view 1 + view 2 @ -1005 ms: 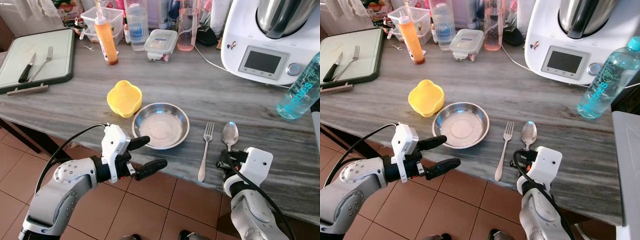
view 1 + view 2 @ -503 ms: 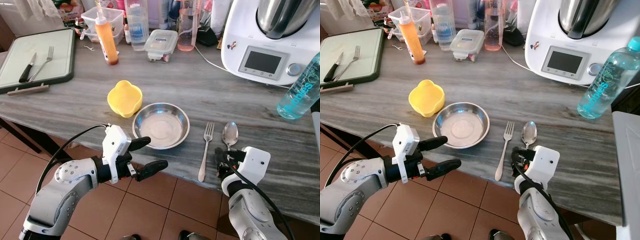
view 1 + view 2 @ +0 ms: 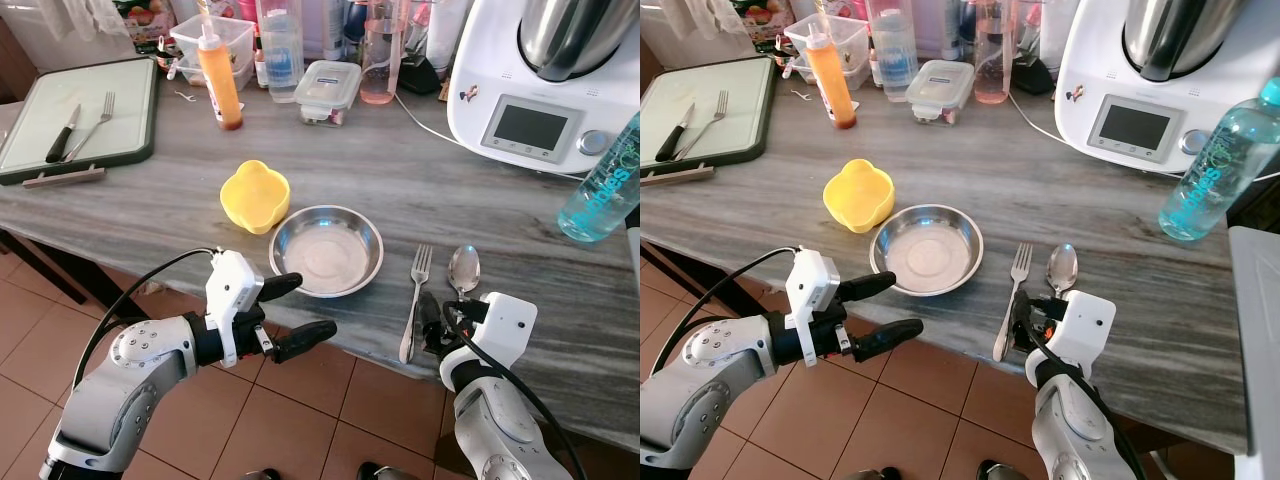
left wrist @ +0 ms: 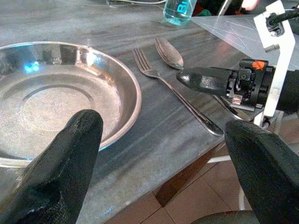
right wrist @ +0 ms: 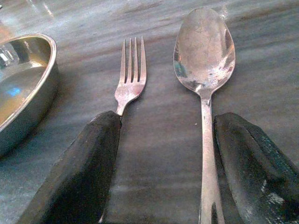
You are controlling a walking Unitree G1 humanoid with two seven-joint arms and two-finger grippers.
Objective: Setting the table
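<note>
While I hold both arms at the near edge of the table (image 3: 150, 215), the steel bowl (image 3: 326, 250) is my reference. A fork (image 3: 415, 296) lies just right of the bowl, and a spoon (image 3: 462, 272) lies just right of the fork, both with handles toward me. My right gripper (image 5: 161, 163) sits low over those handles with its fingers spread, one over the fork's handle and the other right of the spoon's, gripping nothing. My left gripper (image 3: 290, 315) hangs open and empty, just off the table edge in front of the bowl. A yellow cup (image 3: 255, 196) touches the bowl's far left rim.
</note>
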